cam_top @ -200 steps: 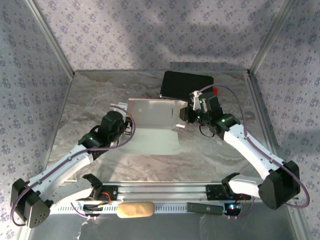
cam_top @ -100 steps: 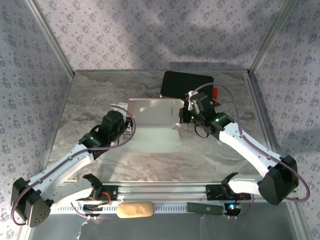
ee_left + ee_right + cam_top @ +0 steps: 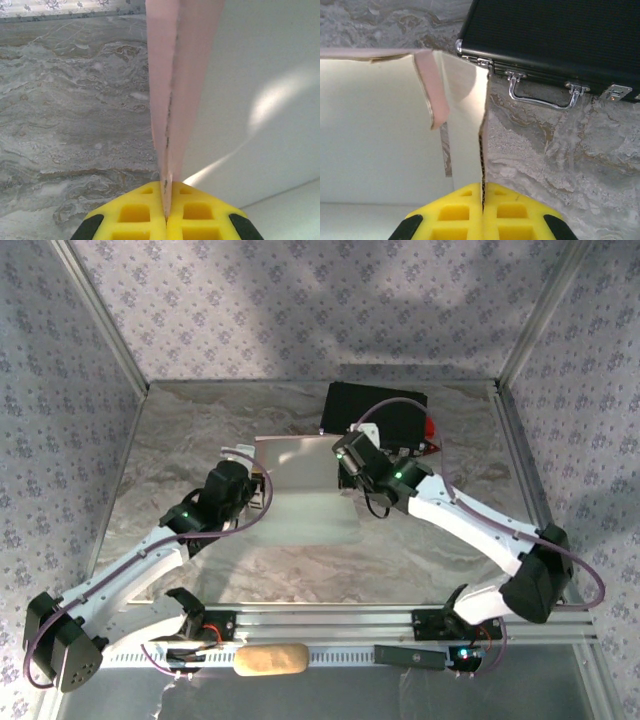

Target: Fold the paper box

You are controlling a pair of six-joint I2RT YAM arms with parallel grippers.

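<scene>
At mid-table the paper box (image 3: 305, 502) sits half-raised, pale inner face up, back wall standing; its L edge, a doubled pink flap, runs straight into the left gripper (image 3: 166, 216), yellow jaws clenched on it; its R side wall, seen edge-on, is pinched in the right gripper (image 3: 482, 199), jaws also clamped tight; a rounded pink tab (image 3: 432, 95) hangs inward just beside that wall; a black case (image 3: 555, 30) w/ metal handle lies just behind the box's R corner, on the marbled table (image 3: 190, 440).

Pink paper box (image 3: 172, 100); black case (image 3: 560, 35); grey marbled table (image 3: 75, 100).
</scene>
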